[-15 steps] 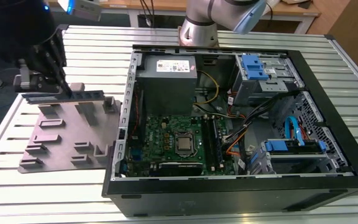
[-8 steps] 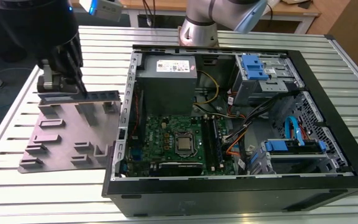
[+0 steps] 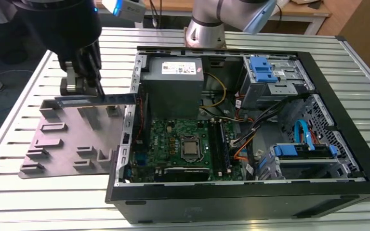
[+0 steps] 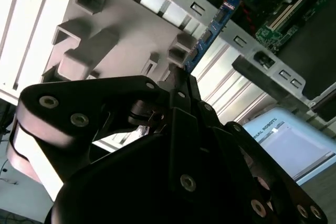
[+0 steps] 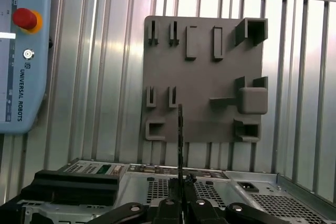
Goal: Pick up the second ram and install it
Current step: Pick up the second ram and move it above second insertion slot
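Observation:
My gripper (image 3: 82, 91) is shut on the second ram (image 3: 101, 99), a thin flat stick held level and edge-up above the grey holder plate (image 3: 69, 144). The stick's free end points toward the open computer case (image 3: 236, 192) and reaches about its left wall. In the second wrist view the ram (image 4: 210, 34) sticks out from the shut fingertips (image 4: 177, 80) toward the case. In the first wrist view the ram (image 5: 180, 129) shows edge-on, above the plate (image 5: 210, 85). The green motherboard (image 3: 172, 139), with long black slots (image 3: 221, 142), lies inside the case.
The grey plate carries several raised brackets and slots (image 5: 252, 100). Inside the case are a power supply (image 3: 172, 77), blue drive brackets (image 3: 262, 70) and cables (image 3: 262, 115). A pendant with a red button (image 5: 23, 18) lies on the slatted table (image 3: 18, 192).

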Robot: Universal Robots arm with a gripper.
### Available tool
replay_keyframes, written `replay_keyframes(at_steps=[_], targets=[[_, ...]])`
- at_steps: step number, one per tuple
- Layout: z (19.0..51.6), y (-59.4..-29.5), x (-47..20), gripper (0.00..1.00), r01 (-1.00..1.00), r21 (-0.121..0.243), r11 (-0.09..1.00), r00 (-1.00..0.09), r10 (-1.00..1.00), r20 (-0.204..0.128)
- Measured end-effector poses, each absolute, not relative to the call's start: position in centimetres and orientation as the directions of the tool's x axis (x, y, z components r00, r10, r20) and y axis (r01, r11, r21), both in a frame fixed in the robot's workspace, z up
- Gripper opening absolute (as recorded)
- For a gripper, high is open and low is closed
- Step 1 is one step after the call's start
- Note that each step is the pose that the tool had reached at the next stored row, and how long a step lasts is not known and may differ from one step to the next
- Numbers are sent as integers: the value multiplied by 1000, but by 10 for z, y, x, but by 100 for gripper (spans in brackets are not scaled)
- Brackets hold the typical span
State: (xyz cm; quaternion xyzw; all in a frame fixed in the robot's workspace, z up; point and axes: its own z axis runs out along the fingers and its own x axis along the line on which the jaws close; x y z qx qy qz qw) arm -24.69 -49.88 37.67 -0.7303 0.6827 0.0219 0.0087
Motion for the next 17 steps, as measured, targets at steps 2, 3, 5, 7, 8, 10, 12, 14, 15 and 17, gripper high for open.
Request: replay_keyframes(at_steps=[2, 3, 5, 7, 8, 10, 12, 14, 15, 17], targets=[[377, -499, -240, 11, -998, 18, -68, 67, -997, -44], [377, -499, -237, 11, -998, 18, -68, 67, -997, -44], [377, -499, -231, 11, -998, 18, -68, 67, -997, -44], [377, -499, -226, 11, -998, 18, -68, 67, -997, -44], [377, -499, -223, 11, -998, 18, -68, 67, -997, -44], [377, -499, -217, 11, -998, 19, -68, 67, -997, -44], [377, -499, -210, 11, -998, 19, -68, 67, -997, -44], [377, -499, -204, 11, -998, 19, -68, 67, -997, -44], [377, -499, -201, 11, -998, 20, -68, 67, -997, -44], [377, -499, -195, 11, -998, 20, -68, 67, -997, -44]])
